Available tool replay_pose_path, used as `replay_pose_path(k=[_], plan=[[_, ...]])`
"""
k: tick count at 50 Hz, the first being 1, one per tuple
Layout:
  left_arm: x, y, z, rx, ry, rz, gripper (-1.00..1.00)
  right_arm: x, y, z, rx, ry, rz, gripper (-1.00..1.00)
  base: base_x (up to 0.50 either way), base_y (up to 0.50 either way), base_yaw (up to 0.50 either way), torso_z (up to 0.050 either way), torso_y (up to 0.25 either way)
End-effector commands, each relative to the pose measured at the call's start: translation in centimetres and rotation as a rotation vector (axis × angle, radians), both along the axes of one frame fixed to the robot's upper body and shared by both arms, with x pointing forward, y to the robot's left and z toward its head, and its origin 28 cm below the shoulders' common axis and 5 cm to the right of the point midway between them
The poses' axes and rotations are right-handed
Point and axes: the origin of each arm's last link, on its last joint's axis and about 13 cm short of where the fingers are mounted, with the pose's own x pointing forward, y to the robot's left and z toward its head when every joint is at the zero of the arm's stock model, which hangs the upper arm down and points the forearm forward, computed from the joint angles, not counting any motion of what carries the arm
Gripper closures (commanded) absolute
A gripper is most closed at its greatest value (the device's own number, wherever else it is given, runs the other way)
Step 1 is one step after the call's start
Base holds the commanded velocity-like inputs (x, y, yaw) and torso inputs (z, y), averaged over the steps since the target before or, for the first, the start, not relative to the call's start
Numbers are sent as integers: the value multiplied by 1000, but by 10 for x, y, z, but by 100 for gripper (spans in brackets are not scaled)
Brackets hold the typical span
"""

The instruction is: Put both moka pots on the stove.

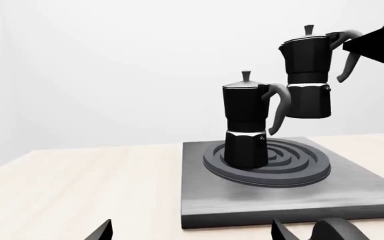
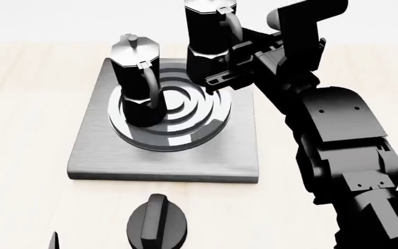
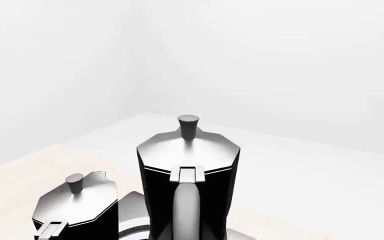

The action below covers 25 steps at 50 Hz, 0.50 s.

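Our right hand is clamped on a glossy black faceted moka pot held above the grey square stove; its twin stands on the ring burner, both lidded.

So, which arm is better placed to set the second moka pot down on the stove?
The right arm. Its end effector holds the raised moka pot by the handle, above the stove. The other pot already stands on the burner. The left end effector is low, empty.
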Motion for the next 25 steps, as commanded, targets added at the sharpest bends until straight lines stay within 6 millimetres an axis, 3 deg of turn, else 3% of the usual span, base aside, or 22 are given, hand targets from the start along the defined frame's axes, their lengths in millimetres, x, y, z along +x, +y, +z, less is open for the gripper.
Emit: replay_pose_path(k=[1, 3, 5, 25], plan=[[-4, 1, 0, -1, 0, 1, -100, 4, 12, 1, 31, -39, 21, 100, 0, 0, 0, 0, 0], [-4, -2, 6, 0, -7, 3, -100, 4, 13, -2, 32, -38, 22, 100, 0, 0, 0, 0, 0], [-4, -17, 32, 2, -9, 4, -100, 4, 14, -2, 36, -39, 21, 100, 0, 0, 0, 0, 0], [-1, -17, 35, 0, -1, 4, -100, 3, 21, -28, 51, -21, 28, 100, 0, 0, 0, 0, 2]])
